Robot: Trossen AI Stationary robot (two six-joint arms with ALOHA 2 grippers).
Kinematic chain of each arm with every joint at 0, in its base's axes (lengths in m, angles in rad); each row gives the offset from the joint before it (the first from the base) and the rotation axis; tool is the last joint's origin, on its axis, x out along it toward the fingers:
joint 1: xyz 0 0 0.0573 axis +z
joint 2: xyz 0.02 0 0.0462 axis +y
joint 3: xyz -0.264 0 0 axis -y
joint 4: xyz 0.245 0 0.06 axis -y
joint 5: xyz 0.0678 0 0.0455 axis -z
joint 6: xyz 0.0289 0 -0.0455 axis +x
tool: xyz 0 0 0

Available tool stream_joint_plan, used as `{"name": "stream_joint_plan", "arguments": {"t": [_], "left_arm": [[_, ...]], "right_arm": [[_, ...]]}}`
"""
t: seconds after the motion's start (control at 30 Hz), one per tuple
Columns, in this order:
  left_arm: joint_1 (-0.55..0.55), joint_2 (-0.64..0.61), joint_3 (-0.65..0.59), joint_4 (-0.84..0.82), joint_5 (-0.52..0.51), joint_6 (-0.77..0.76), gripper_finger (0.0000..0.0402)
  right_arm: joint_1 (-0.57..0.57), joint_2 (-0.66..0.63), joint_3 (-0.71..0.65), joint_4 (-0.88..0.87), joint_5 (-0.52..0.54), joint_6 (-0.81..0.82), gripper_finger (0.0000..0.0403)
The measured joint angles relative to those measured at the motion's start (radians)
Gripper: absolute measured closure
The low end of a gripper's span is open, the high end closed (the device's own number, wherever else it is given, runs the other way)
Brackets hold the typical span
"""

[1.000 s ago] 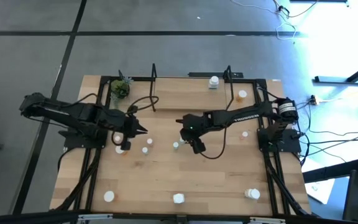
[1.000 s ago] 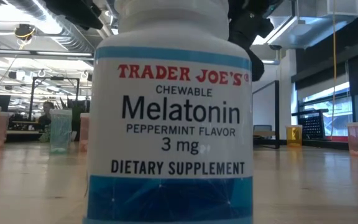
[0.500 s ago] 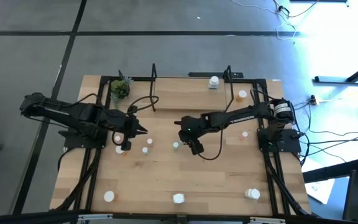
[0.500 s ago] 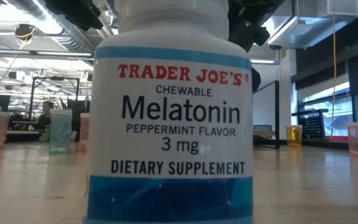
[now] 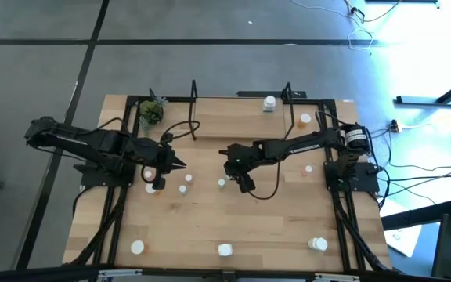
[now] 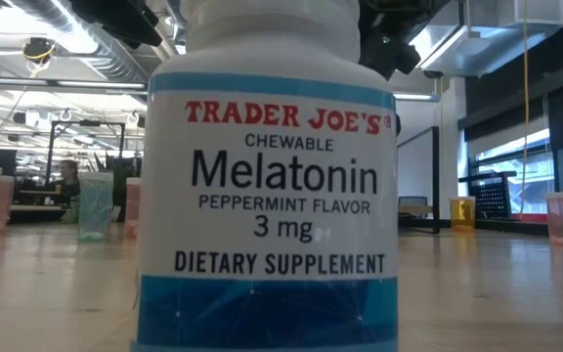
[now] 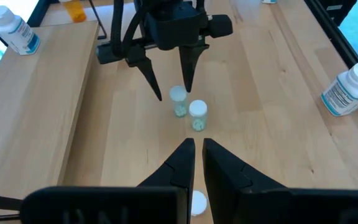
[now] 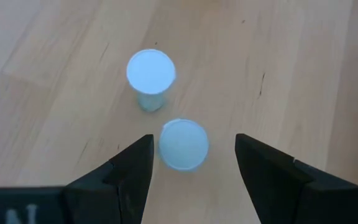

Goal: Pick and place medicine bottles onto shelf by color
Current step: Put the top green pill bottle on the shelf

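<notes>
- My right claw (image 8: 191, 165) hangs spread over the table middle, a pale green bottle (image 8: 183, 145) between its fingers, not touched.
- Second pale green bottle (image 8: 150, 74) stands just beside it.
- My left claw (image 7: 196, 165) is pressed together, empty, near a white cap (image 7: 197, 202).
- Shelf (image 5: 241, 125) sits at the table's far side.
- Big melatonin bottle (image 6: 267, 186) fills the low view.

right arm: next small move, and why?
Probably lower the right pincer straight down, then close. It is open, and the nearer pale green bottle sits between its fingers, seen cap-on from above, with nothing gripped yet. A second pale green bottle stands just beyond, so come down without pushing forward. The left pincer waits shut, short of the pair.
</notes>
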Motion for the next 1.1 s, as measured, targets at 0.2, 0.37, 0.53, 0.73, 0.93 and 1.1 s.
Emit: {"name": "stream_joint_plan", "arguments": {"t": [0.2, 0.37, 0.53, 0.73, 0.93, 1.1], "left_arm": [[0.000, 0.000, 0.000, 0.000, 0.000, 0.000, 0.0374], [0.000, 0.000, 0.000, 0.000, 0.000, 0.000, 0.0374], [0.000, 0.000, 0.000, 0.000, 0.000, 0.000, 0.0374], [0.000, 0.000, 0.000, 0.000, 0.000, 0.000, 0.0374], [0.000, 0.000, 0.000, 0.000, 0.000, 0.000, 0.0374], [0.000, 0.000, 0.000, 0.000, 0.000, 0.000, 0.0374]], "right_arm": [[-0.002, 0.007, -0.006, 0.018, -0.035, 0.002, 0.0173], [-0.002, 0.022, -0.006, 0.044, -0.052, 0.003, 0.0173], [-0.003, 0.035, -0.007, 0.045, -0.051, 0.002, 0.0173], [-0.005, 0.048, -0.007, 0.046, -0.051, 0.003, 0.0188], [-0.005, 0.047, -0.007, 0.048, -0.051, 0.001, 0.0230], [-0.005, 0.047, -0.007, 0.048, -0.051, 0.000, 0.0268]]}}
